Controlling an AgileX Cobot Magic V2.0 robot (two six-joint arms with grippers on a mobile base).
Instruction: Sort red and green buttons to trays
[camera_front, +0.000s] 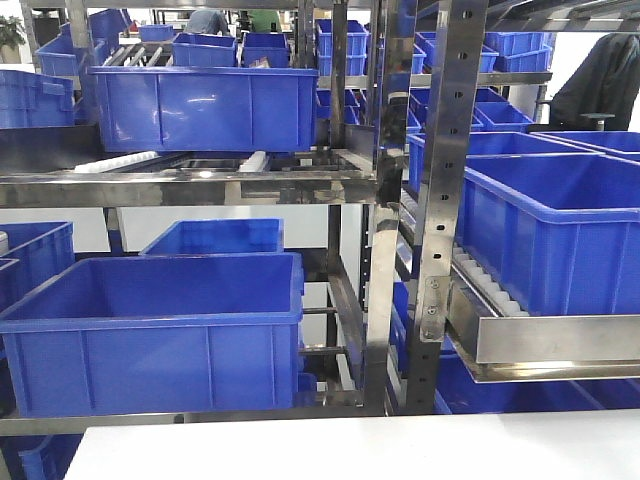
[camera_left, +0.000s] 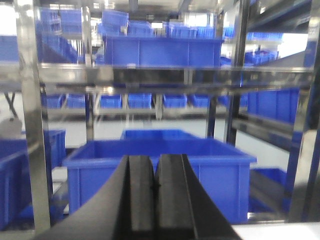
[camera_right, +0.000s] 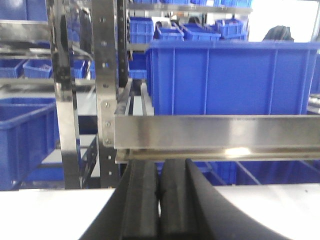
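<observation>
Both pincers are closed with nothing between them: the left pincer (camera_left: 155, 200) shows its two black fingers (camera_left: 140, 200) pressed together along a thin seam, and the right pincer (camera_right: 160, 205) looks the same. Each hangs over the edge of the white worktop (camera_front: 350, 450) and faces a steel rack (camera_front: 440, 200) full of blue crates.

The biggest crate (camera_front: 150, 340) sits low on the left of the rack, and the part of its inside that shows is bare. A second large crate (camera_front: 560, 240) rests on the slanted roller shelf at the right, and what shows of its inside is bare too. From the right wrist its tall ribbed wall rises just behind a steel rail (camera_right: 215, 131).

On the upper shelf stands another crate (camera_front: 200, 105), seen only from the side, so its contents are hidden. A lower crate (camera_front: 215, 237) peeks out behind the biggest one. Smaller crates (camera_front: 265, 50) crowd the far shelves, too distant to tell what they hold.

Where the buttons and trays lie cannot be told from these views.
</observation>
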